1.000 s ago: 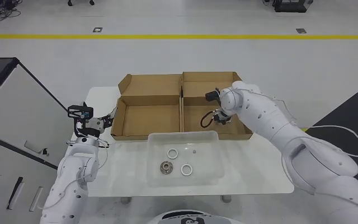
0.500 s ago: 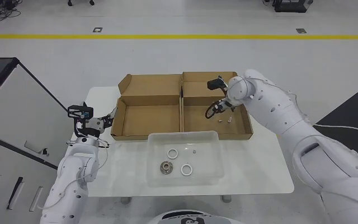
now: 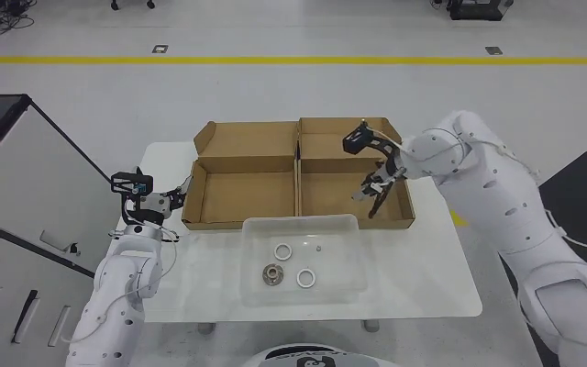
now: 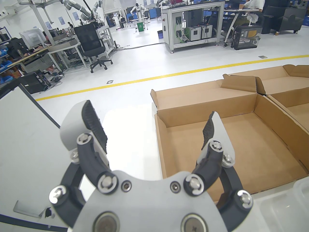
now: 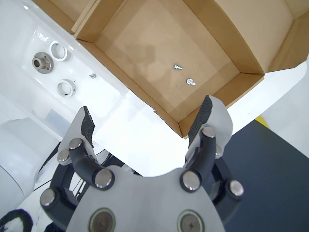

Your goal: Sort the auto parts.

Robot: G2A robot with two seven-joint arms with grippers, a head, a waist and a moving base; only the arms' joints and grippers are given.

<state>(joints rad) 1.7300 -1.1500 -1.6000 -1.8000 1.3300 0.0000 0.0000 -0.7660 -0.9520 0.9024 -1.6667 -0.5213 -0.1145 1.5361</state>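
On the white counter (image 3: 413,275), two bolts (image 5: 178,67) lie in the far-right box (image 5: 251,61). The right hand (image 5: 146,107) hangs open over its corner, and the left hand (image 4: 149,111) is open too. Likely next: the tray's (image 3: 344,275) small bolt (image 3: 317,246), a fine pinch.

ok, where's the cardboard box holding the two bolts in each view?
Top view: box with the bolts, the right one of the pair, behind the clear tray.
Left wrist view: beyond the other box, past the left gripper.
Right wrist view: ahead of the right gripper, two bolts on its floor.
Shared landmark: the clear tray, alongside both boxes' near walls.
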